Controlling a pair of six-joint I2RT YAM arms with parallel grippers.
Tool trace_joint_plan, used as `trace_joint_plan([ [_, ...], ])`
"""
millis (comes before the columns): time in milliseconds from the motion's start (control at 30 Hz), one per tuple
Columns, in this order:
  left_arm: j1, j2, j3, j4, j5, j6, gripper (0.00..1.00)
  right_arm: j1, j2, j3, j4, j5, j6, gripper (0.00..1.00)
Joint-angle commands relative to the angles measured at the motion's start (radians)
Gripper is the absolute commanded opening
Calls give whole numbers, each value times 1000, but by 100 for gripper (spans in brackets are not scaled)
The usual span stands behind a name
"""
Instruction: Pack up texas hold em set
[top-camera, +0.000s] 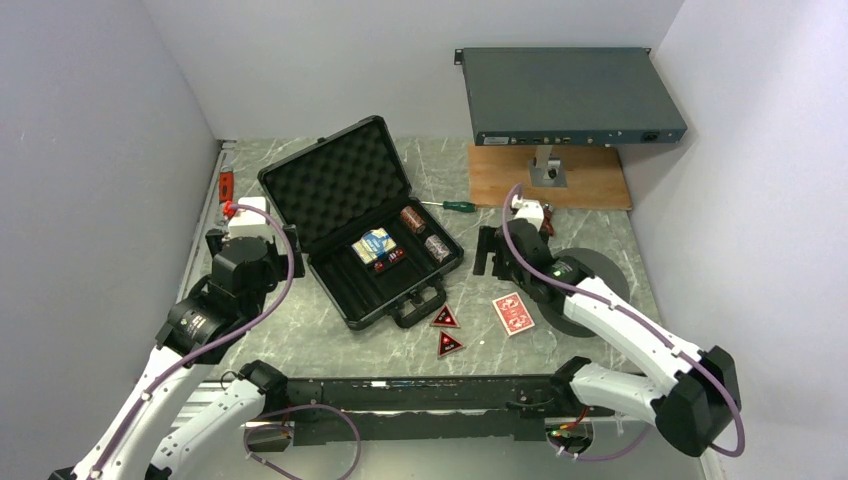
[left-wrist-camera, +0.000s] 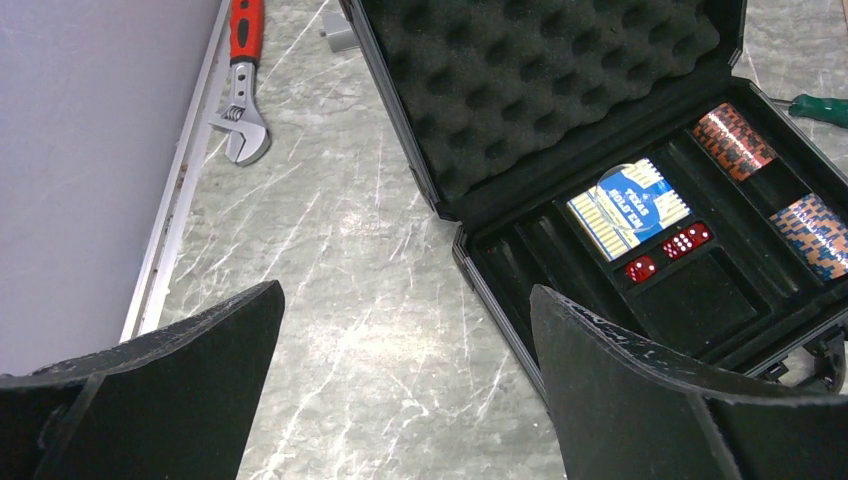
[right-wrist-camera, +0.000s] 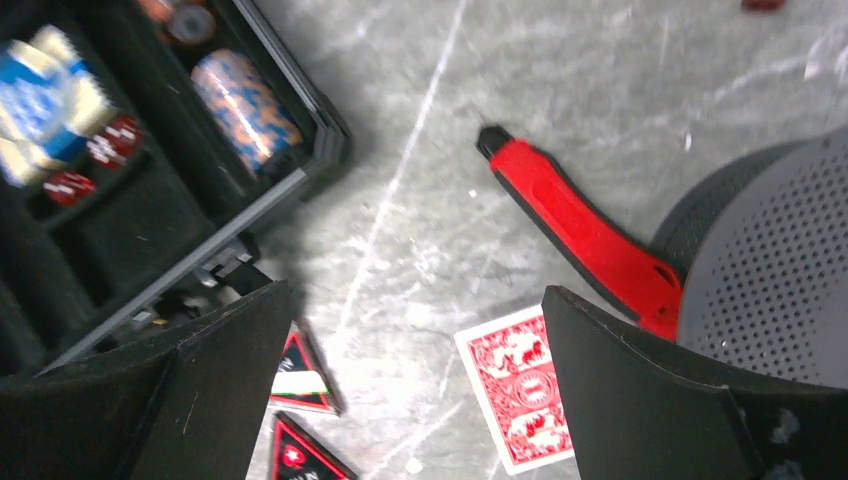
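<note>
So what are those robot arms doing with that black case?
They're packing up a poker set. The black case lies open, with the blue card deck, two chip rolls and red dice inside. The red card deck and two triangle tokens are out on the table. The right tool hangs open over them, the left tool open beside the case. Neither holds anything.

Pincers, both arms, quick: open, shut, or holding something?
Left pincer: open, holding nothing.
Right pincer: open, holding nothing.
</note>
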Motion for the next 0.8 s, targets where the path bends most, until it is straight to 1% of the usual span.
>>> trace_joint_plan([
  [0,-1,-12,6,-3,-31,6,100,-1,65,-33,-73,4,56,100],
  [133,-1,-18,4,-5,-35,4,100,-3,101,-69,-86,12,121,100],
  [333,-1,-11,4,-6,-39,6,99,-35,126,-115,-108,70,198,100],
  [467,-1,-4,7,-10,-51,4,99,-51,135,-148,-71,6,207,100],
  [767,0,-6,3,-9,-78,4,99,-69,139,-211,-47,-62,242,100],
])
